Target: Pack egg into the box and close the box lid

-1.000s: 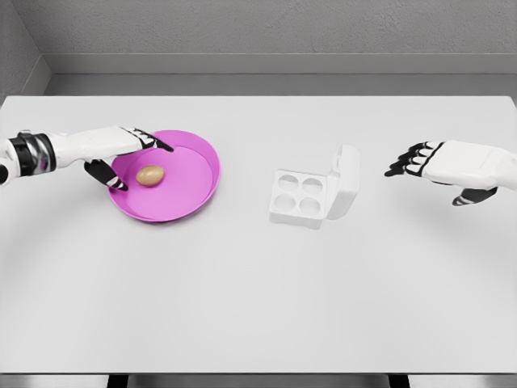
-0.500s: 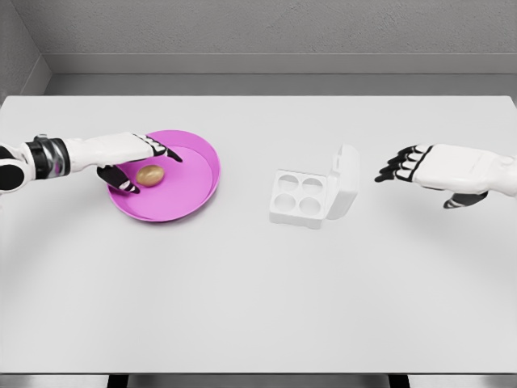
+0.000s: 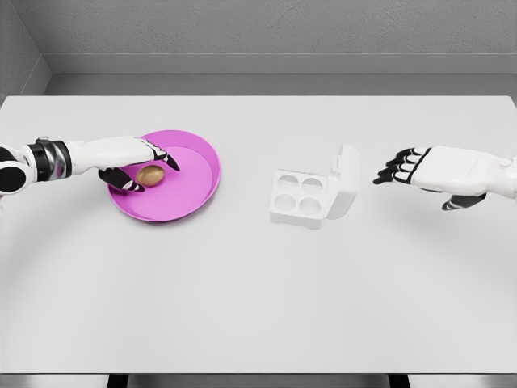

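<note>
Left hand (image 3: 129,162) around egg (image 3: 150,175) — ungrasped

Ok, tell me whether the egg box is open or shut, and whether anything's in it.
Open and empty. The egg box has its lid swung up on the right side, and all four cups show bare white.

No legible text, labels, brand marks, numbers or signs anywhere in the head view. Surfaces checked: round magenta plastic plate (image 3: 198,187), white four-cup moulded egg box (image 3: 284,212) with its raised lid, plain white tabletop (image 3: 258,299), white arm shells. All are blank.
</note>
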